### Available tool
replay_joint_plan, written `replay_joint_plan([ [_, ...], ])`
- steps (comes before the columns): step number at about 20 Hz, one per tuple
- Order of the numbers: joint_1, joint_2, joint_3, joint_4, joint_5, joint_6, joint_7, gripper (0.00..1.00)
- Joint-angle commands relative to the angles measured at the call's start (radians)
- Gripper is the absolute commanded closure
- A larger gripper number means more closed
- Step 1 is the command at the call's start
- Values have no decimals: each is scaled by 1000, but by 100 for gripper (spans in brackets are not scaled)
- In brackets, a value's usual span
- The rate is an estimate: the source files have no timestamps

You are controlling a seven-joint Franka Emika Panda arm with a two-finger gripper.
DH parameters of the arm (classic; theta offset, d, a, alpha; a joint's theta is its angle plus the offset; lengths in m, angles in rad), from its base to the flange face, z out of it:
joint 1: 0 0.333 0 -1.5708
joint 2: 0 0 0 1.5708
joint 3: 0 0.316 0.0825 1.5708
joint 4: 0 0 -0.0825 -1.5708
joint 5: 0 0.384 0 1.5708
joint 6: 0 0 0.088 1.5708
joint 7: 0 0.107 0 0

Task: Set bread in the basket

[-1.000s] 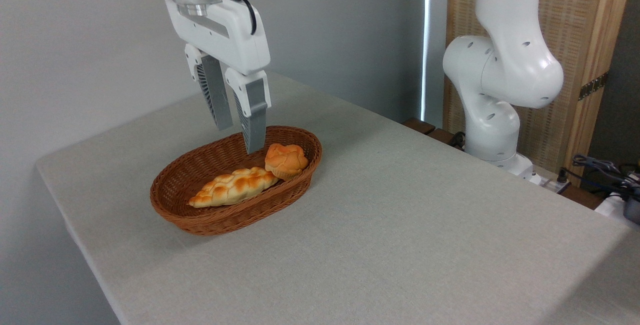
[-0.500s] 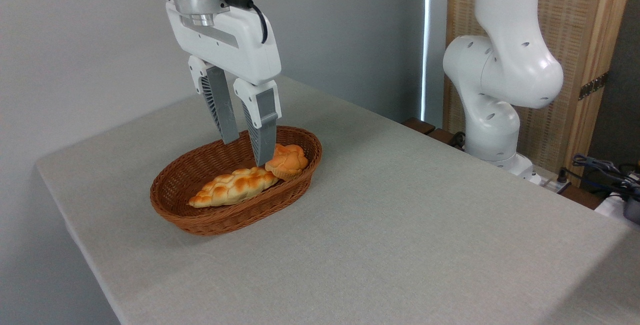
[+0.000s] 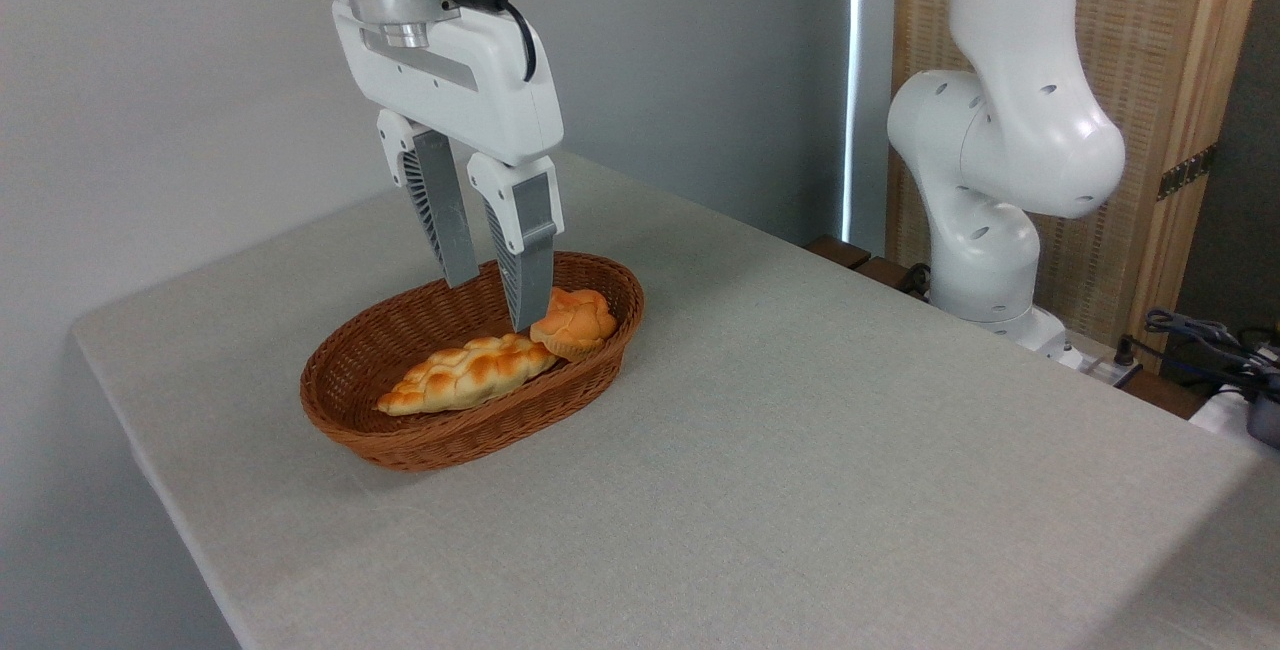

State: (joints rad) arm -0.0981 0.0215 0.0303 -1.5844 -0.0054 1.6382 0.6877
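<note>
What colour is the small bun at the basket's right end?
Orange-golden, with a cracked, lumpy top: the bun in the basket, clearest in the fixed camera view.

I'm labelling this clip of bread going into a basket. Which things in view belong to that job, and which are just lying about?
Part of the job:
bun
wicker basket
gripper, jaws open above the basket

Just there:
braided loaf, lying in the basket
cables at the right edge

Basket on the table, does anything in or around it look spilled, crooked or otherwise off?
Nothing stands out. The wicker basket sits flat on the table, with the round bun and the braided loaf both inside its rim. The gripper hangs above them with its fingers apart, holding nothing.
</note>
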Motion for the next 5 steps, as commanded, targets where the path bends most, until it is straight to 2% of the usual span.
replay_joint_plan([
  [1, -14, -3, 17, 7, 12, -15, 12, 0],
  [5, -14, -3, 17, 7, 10, -18, 18, 0],
])
